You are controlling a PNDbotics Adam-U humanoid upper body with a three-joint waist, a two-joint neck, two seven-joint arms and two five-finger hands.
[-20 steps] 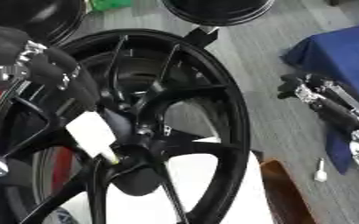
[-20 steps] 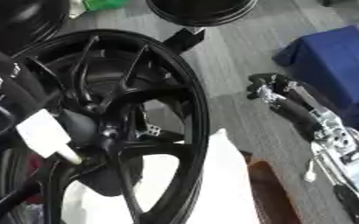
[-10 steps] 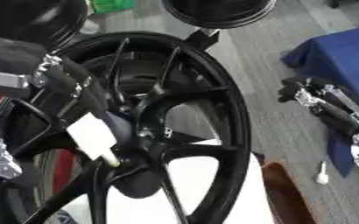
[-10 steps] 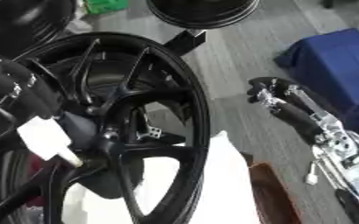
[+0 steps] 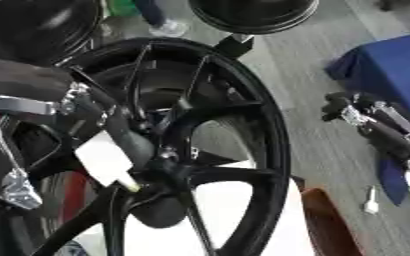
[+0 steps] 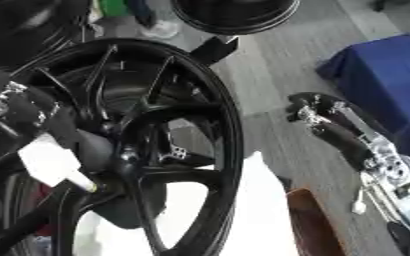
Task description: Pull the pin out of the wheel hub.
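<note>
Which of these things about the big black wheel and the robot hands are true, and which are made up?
1. The wheel is black. True.
2. The left robot hand reaches in at the wheel's hub. True.
3. The right robot hand is gripping the wheel's rim. False: it hangs off to the right, over the grey floor, touching nothing.
4. A white piece shows by the left robot hand, near the hub. True.
5. The cloth at the right is red. False: it is blue.

wheel hub (image 5: 169, 170) centre-left | left robot hand (image 5: 112, 125) on it | right robot hand (image 6: 327, 125) well right
</note>
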